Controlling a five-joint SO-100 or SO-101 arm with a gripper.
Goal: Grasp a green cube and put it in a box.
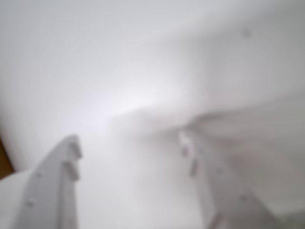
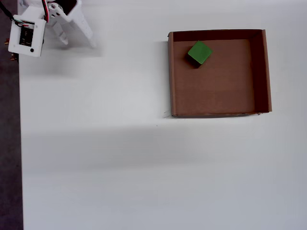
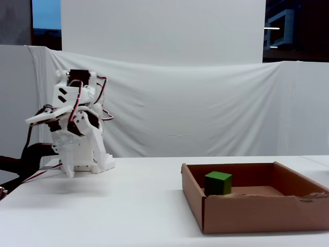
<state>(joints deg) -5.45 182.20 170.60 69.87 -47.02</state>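
The green cube [image 2: 199, 52] sits on the floor of the box [image 2: 216, 91], near its far-left corner in the overhead view, close to the walls. The white arm is folded back at the table's [image 2: 96, 158] far-left corner, well away, and its gripper [image 1: 128, 150] has its fingers parted with nothing between them.

wrist view wholly blurred, tool [image 1: 128, 152] fingers cut off at bottom edge

I see the green cube [image 2: 199, 53] resting on the floor of the box [image 2: 218, 86], turned slightly, near one corner, well apart from the jaws. The box is shallow brown cardboard, sitting flat on the worktop [image 2: 96, 158].
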